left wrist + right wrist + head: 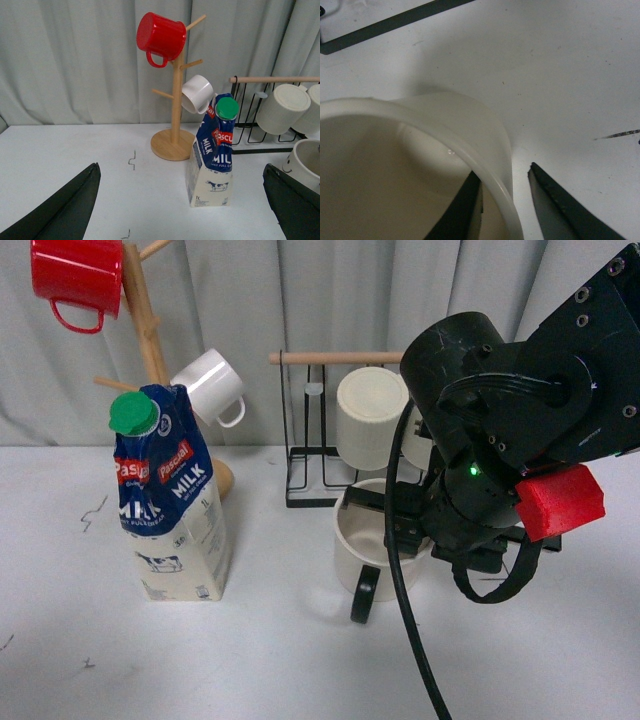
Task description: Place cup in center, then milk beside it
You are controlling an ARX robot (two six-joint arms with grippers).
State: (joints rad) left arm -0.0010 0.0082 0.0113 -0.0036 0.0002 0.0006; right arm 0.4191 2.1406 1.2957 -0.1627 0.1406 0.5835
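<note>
- The milk [172, 505] has "Pascual" in white on a red band across its blue top.
- Under that band stands "MILK" in big white letters.
- Beneath "MILK" runs a smaller white line, "FULL CREAM", clearest in the left wrist view.

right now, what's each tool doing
left tool: open, empty.
right tool: open, straddling the cup rim, outer finger not touching the wall.
</note>
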